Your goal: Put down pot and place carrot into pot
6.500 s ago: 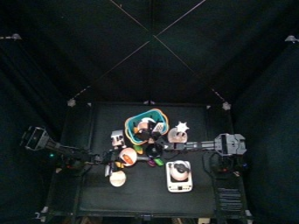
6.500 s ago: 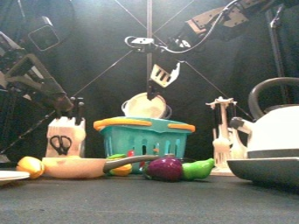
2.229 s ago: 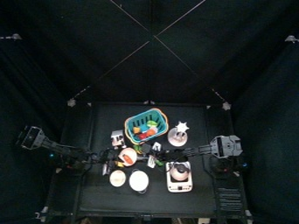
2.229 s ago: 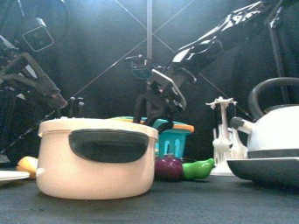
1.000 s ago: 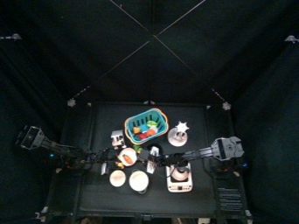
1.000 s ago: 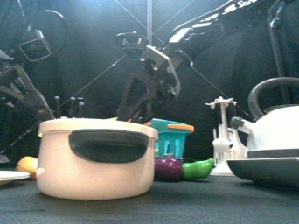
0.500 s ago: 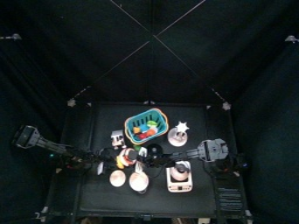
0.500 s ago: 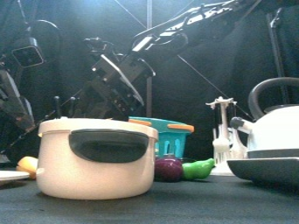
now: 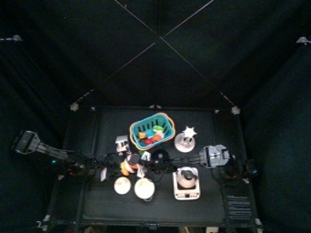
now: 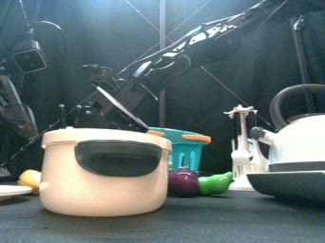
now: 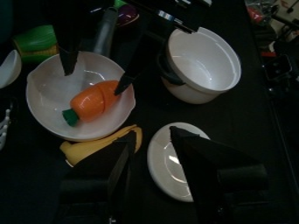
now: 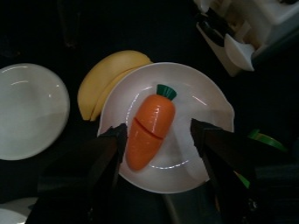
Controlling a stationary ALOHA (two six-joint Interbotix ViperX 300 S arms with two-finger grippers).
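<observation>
Right pincer (image 12: 158, 179) lowered over one carrot (image 12: 147, 129), one pot (image 10: 106, 171) down

Top view: the pot (image 9: 145, 188) sits low centre, a kettle (image 9: 187, 182) to its right. The basket (image 9: 151, 133) lies above; the carrot (image 12: 149, 129) rests in a bowl (image 12: 198, 105).

One pot (image 10: 106, 176), one carrot (image 12: 149, 130), one green basket (image 9: 151, 133), one kettle (image 10: 295, 135), two tools.
</observation>
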